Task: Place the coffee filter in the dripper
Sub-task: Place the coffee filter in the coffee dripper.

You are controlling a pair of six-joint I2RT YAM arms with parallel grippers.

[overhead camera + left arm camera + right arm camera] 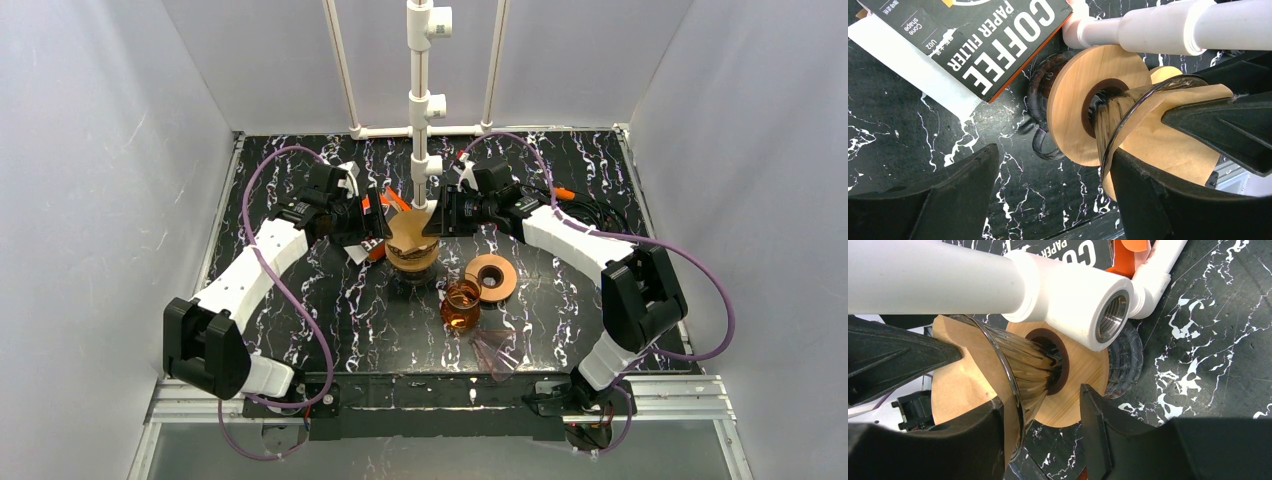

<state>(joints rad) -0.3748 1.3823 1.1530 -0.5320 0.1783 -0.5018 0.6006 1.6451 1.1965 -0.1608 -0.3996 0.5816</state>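
The paper filter (1173,150) sits in the glass dripper (1030,372) at mid desk (560,330). Your left gripper (1053,152) and right gripper (1040,395) both stand apart, straddling its rim. Press the paper gently against the glass, then lift out straight.

Toward the far middle of the black marbled bench (380,340), the dripper (414,262) stands beneath a white pipe stand (420,100), with the brown coffee filter (407,231) sitting in its top. The left pincer (378,226) and right pincer (440,218) flank it, each at the filter's edge; their grip cannot be told from above. Nearer the bench's right edge lies a wooden ring (491,277), and an amber glass (461,306) stands just beside it.
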